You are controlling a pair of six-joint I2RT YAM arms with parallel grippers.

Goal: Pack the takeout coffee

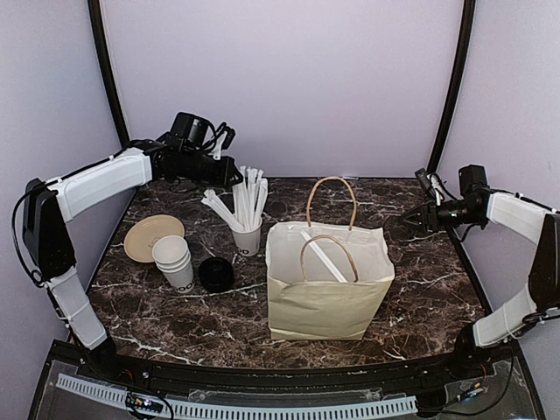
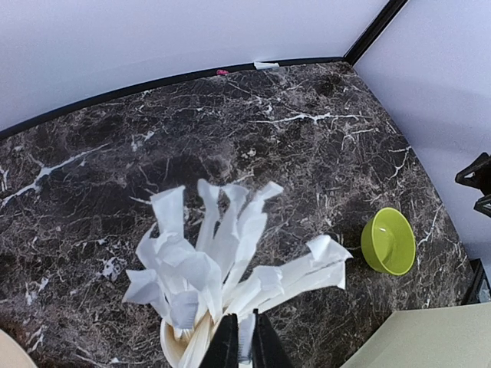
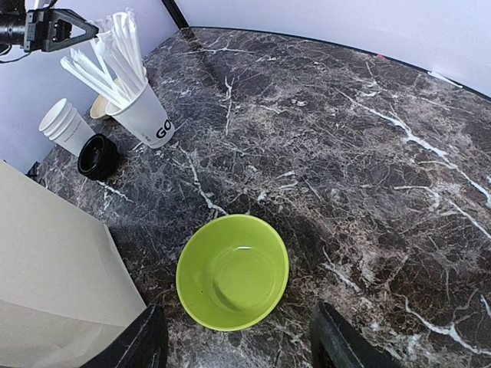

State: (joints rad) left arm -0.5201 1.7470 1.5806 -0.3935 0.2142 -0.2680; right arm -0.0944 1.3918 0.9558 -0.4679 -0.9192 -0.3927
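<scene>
No lidded takeout coffee cup shows in any view. A beige paper bag point(image 1: 328, 302) stands open mid-table with a wrapped straw point(image 1: 325, 256) lying in it. The rest of its inside is hard to make out. My left gripper point(image 1: 232, 175) is above a white cup of wrapped straws point(image 1: 248, 238). In the left wrist view it point(image 2: 244, 349) is shut on one white straw over that cup point(image 2: 170, 341). My right gripper point(image 1: 411, 219) is open and empty, and in the right wrist view it point(image 3: 239, 349) hovers over a green bowl point(image 3: 232, 272).
A stack of lidless white cups point(image 1: 175, 261), black lids point(image 1: 215, 274) and a tan plate point(image 1: 150, 236) sit at the left. The green bowl point(image 2: 389, 241) lies behind the bag, whose side point(image 3: 54, 291) is close to my right gripper. Walls enclose the table.
</scene>
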